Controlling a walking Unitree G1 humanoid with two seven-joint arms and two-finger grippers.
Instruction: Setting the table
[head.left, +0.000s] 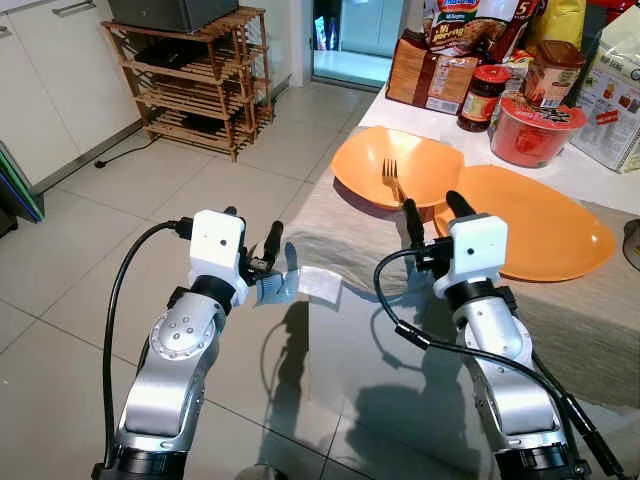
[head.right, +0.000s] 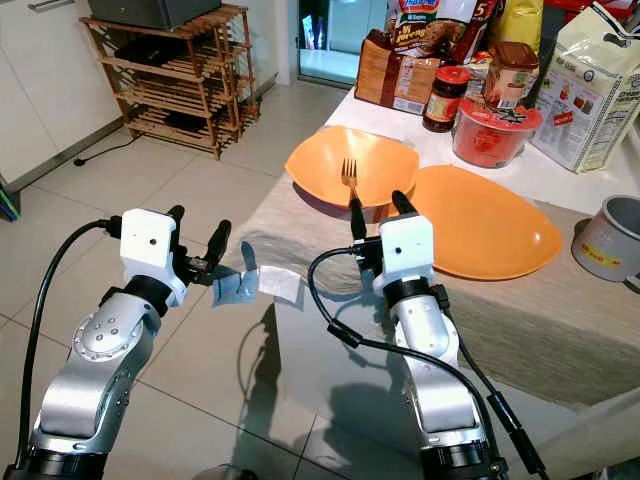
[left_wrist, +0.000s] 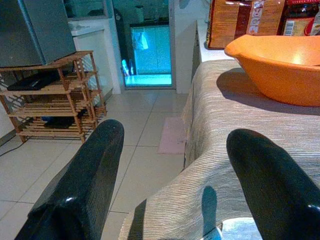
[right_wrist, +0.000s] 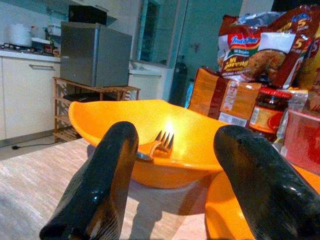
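A deep orange bowl (head.left: 420, 160) stands on the cloth-covered table (head.left: 350, 235), with a metal fork (head.left: 390, 172) leaning in it, tines up. A flat orange plate (head.left: 535, 230) lies beside it on the right, its edge tucked against the bowl. My right gripper (head.left: 430, 202) is open just in front of the bowl, level with its rim; in the right wrist view the fork (right_wrist: 159, 144) lies straight ahead between the fingers. My left gripper (head.left: 254, 222) is open off the table's left edge, over the floor. A small white and grey paper piece (head.left: 305, 285) sits right under it; whether it is held is unclear.
Food packs (head.left: 430, 75), a jar (head.left: 483, 97) and a red noodle cup (head.left: 530, 130) crowd the table's far side. A grey pot (head.right: 605, 240) stands at the right. A wooden shelf (head.left: 190, 85) is across the tiled floor (head.left: 90, 270) on the left.
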